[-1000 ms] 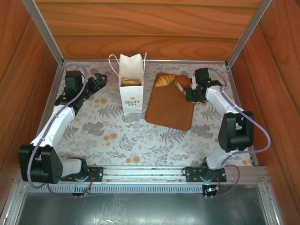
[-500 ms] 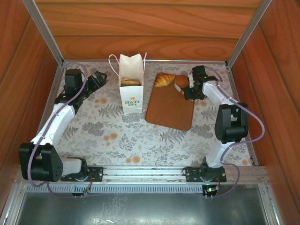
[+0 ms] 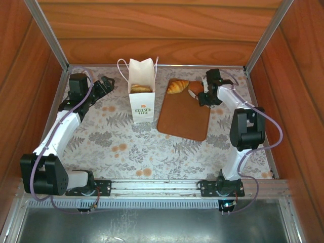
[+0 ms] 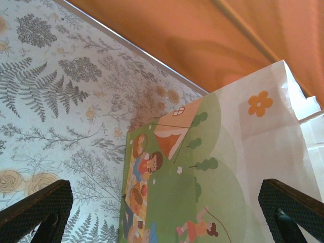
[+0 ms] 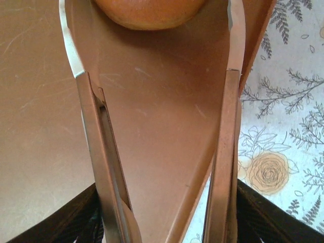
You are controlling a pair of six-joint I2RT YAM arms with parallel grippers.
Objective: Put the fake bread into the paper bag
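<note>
With its jaws parted and a pair of tongs held between them, the right gripper (image 3: 201, 95) sits low over the far right corner of the brown cutting board (image 3: 185, 119). In the right wrist view the two long arms of the tongs straddle bare board. The oval glazed roll (image 5: 149, 9) lies at their far end, between the tips, with a gap showing on each side. Whether a tip touches it I cannot tell. A croissant (image 3: 177, 86) lies just left of that roll on the board's far edge, apart from the gripper. The right arm reaches up the right side of the table, elbow (image 3: 247, 129) raised high, forearm angled inward and left toward the board.

The left gripper (image 3: 105, 85) is spread wide and empty, pointing right at the white paper bag (image 3: 142, 109) from near its left side. In the left wrist view the bag's printed side, a picnic cartoon and an orange flower, sits between the two black finger pads (image 4: 35, 207), not touching them. The left arm stretches from its base along the left edge, wrist near the far left corner.

The bag stands upright left of the board, mouth open, and one golden pastry (image 3: 140, 88) shows inside it. Bag and board rest on a floral tablecloth (image 3: 116, 144).
</note>
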